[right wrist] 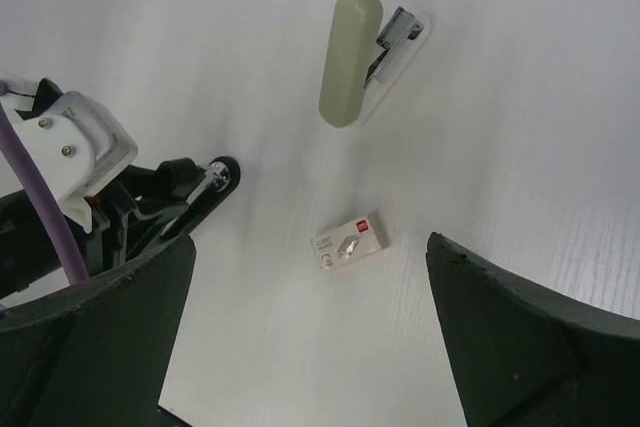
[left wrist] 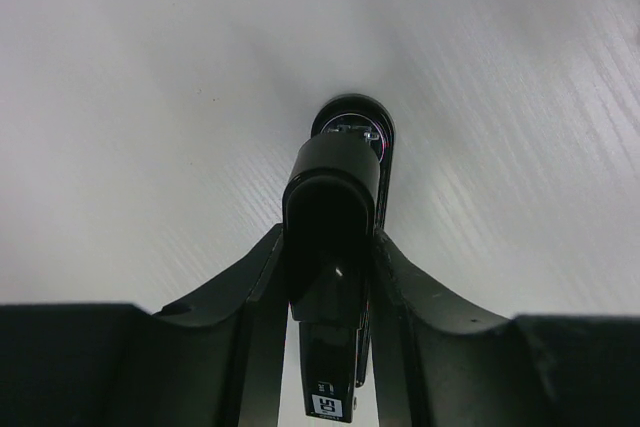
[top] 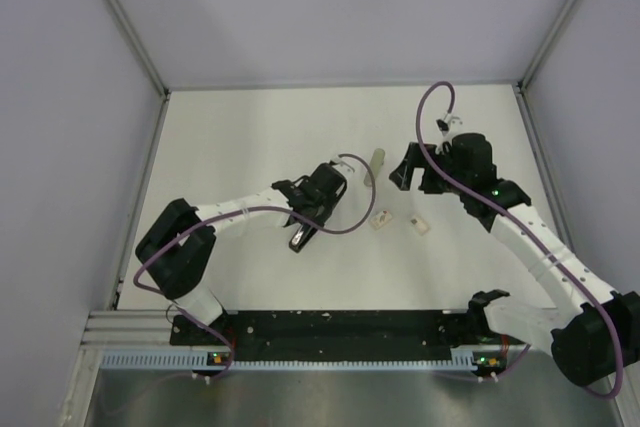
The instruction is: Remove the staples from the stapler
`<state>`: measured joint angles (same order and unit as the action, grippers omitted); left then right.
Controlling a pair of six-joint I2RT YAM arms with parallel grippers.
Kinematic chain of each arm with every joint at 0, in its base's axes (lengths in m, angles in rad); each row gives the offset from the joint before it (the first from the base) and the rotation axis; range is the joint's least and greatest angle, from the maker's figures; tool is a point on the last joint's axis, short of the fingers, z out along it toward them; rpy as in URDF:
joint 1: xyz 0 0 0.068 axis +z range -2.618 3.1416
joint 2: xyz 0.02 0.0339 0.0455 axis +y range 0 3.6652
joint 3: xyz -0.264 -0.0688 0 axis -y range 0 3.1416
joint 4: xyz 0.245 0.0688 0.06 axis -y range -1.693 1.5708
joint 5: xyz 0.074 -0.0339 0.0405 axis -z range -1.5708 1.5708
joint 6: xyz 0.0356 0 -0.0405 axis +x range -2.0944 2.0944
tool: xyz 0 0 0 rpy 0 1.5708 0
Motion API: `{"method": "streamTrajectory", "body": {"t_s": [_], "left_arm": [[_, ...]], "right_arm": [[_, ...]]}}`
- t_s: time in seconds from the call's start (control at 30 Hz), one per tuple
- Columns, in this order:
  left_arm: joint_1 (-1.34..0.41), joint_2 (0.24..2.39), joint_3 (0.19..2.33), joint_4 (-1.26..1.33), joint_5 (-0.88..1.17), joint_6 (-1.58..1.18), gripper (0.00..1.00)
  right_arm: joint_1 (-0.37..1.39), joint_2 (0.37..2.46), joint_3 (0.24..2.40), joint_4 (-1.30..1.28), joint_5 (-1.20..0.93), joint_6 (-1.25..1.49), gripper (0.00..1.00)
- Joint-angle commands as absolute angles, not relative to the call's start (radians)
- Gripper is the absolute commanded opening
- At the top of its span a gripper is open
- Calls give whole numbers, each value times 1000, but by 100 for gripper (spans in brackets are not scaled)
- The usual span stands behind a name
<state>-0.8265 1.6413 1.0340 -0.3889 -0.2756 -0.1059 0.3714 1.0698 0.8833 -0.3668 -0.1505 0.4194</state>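
Observation:
My left gripper (top: 305,215) is shut on the slim black stapler (top: 300,240) and holds it tilted over the table's middle. In the left wrist view the stapler (left wrist: 336,182) runs lengthwise between the fingers (left wrist: 250,297), with its rounded end and a bit of metal pointing away. My right gripper (top: 408,175) is open and empty, to the right of the stapler and apart from it. In the right wrist view its wide-open gripper (right wrist: 310,252) frames the table, and the stapler's tip (right wrist: 212,179) shows at the left.
A pale olive-grey short bar (top: 377,162) on a clear base lies between the grippers; it also shows in the right wrist view (right wrist: 349,57). Two small beige boxes (top: 382,219) (top: 420,225) lie nearby; one sits below the right gripper (right wrist: 349,244). Walls enclose the table.

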Motion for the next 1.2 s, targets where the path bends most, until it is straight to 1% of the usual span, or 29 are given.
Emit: {"method": "streamTrajectory", "body": {"t_s": [0.0, 0.2, 0.33, 0.43, 0.57, 0.8, 0.93, 1.17], "left_arm": [[-828, 1603, 1097, -382, -256, -106, 0], [-827, 1491, 1101, -388, -155, -83, 0], [-827, 1418, 1092, -388, -43, -51, 0], [-828, 1376, 1071, -376, 27, -40, 0], [-839, 1315, 999, -305, 40, -18, 0], [-856, 1241, 919, -215, 64, -9, 0], [-868, 1203, 865, -134, 64, -9, 0], [-888, 1186, 818, -63, 58, 28, 0]], "right_arm": [[382, 1055, 884, -348, -155, 414, 99], [382, 1025, 858, -347, -205, 425, 99], [383, 976, 827, -341, -244, 388, 99], [387, 980, 819, -351, -316, 361, 98], [436, 1015, 810, -334, -324, 359, 94], [531, 1118, 867, -331, -304, 377, 92], [540, 1184, 885, -324, -314, 408, 88], [568, 1253, 893, -258, -370, 466, 86]]}}
